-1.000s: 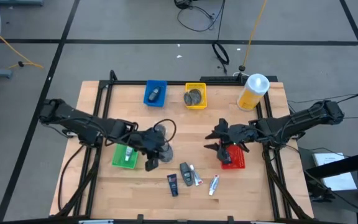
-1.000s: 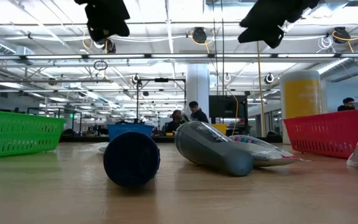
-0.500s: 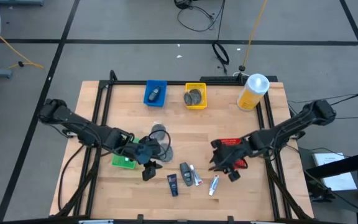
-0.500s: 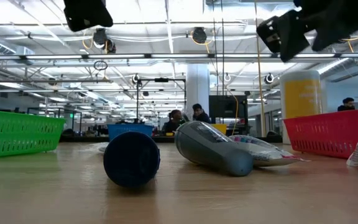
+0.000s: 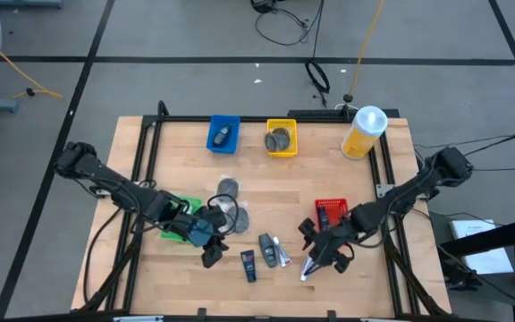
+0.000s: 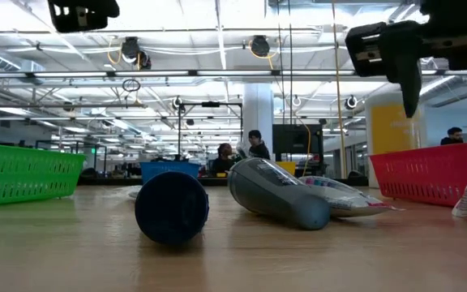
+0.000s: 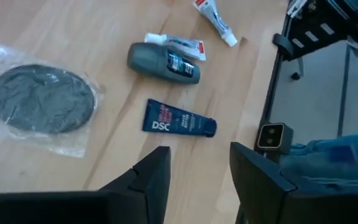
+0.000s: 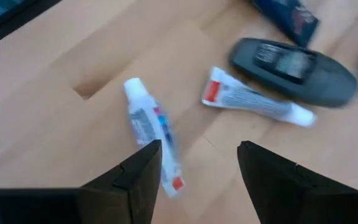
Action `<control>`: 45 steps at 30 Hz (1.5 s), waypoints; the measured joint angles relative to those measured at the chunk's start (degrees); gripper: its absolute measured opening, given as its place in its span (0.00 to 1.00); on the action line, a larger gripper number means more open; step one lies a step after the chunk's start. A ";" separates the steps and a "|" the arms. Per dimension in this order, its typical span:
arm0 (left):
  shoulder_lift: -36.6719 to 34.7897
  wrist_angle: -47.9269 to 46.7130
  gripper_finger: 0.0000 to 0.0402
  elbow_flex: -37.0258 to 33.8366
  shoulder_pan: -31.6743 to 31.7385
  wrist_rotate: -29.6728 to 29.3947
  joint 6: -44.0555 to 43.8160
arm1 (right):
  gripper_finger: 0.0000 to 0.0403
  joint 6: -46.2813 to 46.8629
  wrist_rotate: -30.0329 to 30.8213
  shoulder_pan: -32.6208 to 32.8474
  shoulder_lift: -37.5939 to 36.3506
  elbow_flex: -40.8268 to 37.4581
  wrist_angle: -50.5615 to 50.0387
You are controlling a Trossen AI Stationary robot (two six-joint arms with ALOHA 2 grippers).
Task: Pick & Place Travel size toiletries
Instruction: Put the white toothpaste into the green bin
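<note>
Near the table's near edge lie a dark blue tube [image 5: 249, 266], a grey mini bottle [image 5: 266, 249] and two white tubes [image 5: 282, 256] [image 5: 308, 266]. Two bagged grey discs [image 5: 231, 201] lie farther back. My left gripper [image 5: 211, 255] hovers open just left of the blue tube [image 7: 178, 124]. My right gripper [image 5: 322, 258] hovers open over the right-hand white tube [image 8: 151, 134], touching nothing. In the low view the blue tube [image 6: 171, 207] points end-on, with the grey bottle [image 6: 278, 195] beside it.
A green tray [image 5: 175, 225] sits behind my left gripper and a red tray [image 5: 332, 213] behind my right. A blue tray [image 5: 223, 133] and a yellow tray [image 5: 281, 139] stand at the far side, each holding items, next to a big yellow bottle [image 5: 365, 131].
Both grippers have moved toward the table's near edge. The left moved only a little and is still beside the discs and green tray. The right left the red tray, came lower and now hangs over the white tube. No object has moved.
</note>
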 joint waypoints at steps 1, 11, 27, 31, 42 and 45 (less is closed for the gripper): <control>0.00 -0.30 0.42 0.00 0.04 0.00 -0.57 | 0.52 -0.46 -0.68 0.33 0.74 0.00 0.20; 0.00 -1.63 0.53 0.00 0.05 -0.21 -1.36 | 0.53 -1.05 -0.93 2.98 6.11 0.00 2.81; 0.00 -2.77 0.59 0.00 0.13 -0.23 -2.32 | 0.48 2.75 -1.55 2.52 14.27 0.20 3.48; 0.00 -2.79 0.59 0.00 0.13 -0.24 -2.31 | 0.35 5.68 -1.63 2.54 14.08 0.13 3.20; 0.00 -3.24 0.59 0.00 0.48 -0.23 -2.29 | 0.06 15.42 -0.67 1.74 12.42 -0.09 3.07; 0.00 -3.00 0.59 0.00 1.11 -0.21 -2.28 | 0.05 18.67 -0.63 0.65 10.83 -0.13 3.04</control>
